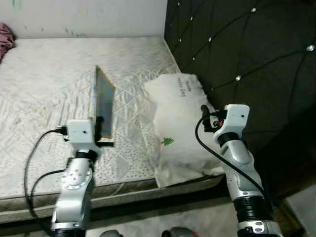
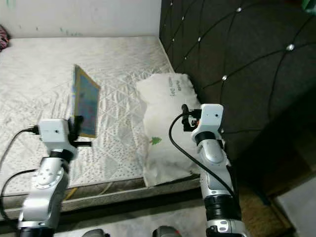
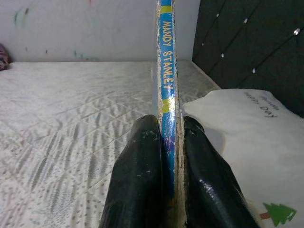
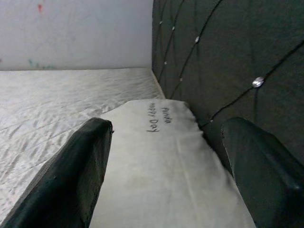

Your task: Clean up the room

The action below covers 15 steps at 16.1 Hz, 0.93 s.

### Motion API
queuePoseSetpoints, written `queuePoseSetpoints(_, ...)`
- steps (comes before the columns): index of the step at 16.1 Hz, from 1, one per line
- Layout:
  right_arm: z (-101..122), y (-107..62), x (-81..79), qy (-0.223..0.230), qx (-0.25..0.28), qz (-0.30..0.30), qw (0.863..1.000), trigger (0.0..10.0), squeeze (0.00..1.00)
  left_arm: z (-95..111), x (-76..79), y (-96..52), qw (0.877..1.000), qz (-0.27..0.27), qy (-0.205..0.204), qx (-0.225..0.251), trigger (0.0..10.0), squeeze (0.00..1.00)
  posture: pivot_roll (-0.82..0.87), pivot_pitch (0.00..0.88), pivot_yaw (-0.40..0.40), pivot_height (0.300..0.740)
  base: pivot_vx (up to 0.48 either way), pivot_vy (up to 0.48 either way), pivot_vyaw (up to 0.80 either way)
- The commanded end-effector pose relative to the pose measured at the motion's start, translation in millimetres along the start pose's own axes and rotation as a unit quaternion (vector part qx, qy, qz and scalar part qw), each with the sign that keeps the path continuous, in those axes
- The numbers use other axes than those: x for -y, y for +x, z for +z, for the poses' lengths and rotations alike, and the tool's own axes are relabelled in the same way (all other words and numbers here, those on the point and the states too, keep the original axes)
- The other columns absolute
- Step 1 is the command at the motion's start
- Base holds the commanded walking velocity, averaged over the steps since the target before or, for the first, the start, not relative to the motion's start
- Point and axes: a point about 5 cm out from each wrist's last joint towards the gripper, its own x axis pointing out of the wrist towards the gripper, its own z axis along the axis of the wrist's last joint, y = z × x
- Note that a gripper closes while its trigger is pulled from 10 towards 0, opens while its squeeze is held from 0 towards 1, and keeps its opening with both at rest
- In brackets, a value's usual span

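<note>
Item: thin blue-and-yellow book (image 1: 104, 102), held upright above the quilted white mattress (image 1: 44, 84), centre-left of the frame; spine reads "MANDY STANLEY" (seen edge-on in the left wrist view). Left gripper (image 3: 172, 142): fingers clamped together on the book's lower edge. Right gripper (image 4: 166, 156): fingers spread apart, holding nothing, over the white pillow (image 1: 180, 123) at centre-right beside the dark tufted headboard (image 1: 247, 54). Pillow print: "Panda Happy Day", small green tree.
</note>
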Motion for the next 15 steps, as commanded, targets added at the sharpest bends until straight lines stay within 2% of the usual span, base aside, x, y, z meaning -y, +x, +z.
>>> queuePoseSetpoints(1,3.0,-0.7,-0.7,-0.004,0.006,-0.002,1.0,10.0,0.0,11.6,-2.3,-2.0,1.0,-0.009,0.0,0.027,10.0,0.0,0.04,0.03,-0.015,0.74,0.0,0.0,0.0)
queuePoseSetpoints(4,1.6,-1.9,0.7,-0.007,0.002,0.0,1.0,10.0,0.0,11.1,2.1,-4.8,0.999,-0.023,-0.007,0.029,10.0,0.0,0.04,0.028,-0.02,0.74,0.175,0.0,0.0)
queuePoseSetpoints(12,7.3,1.8,4.6,-0.019,0.01,-0.001,1.0,10.0,0.0,9.4,2.2,-5.8,0.999,-0.024,-0.013,0.026,10.0,0.0,0.03,0.033,-0.019,0.74,0.36,0.0,0.0)
queuePoseSetpoints(15,6.7,1.4,4.0,-0.019,0.009,0.0,1.0,10.0,0.0,7.3,1.4,-4.2,1.0,-0.004,-0.006,0.018,10.0,0.0,0.03,0.034,-0.019,0.74,0.0,0.0,0.0)
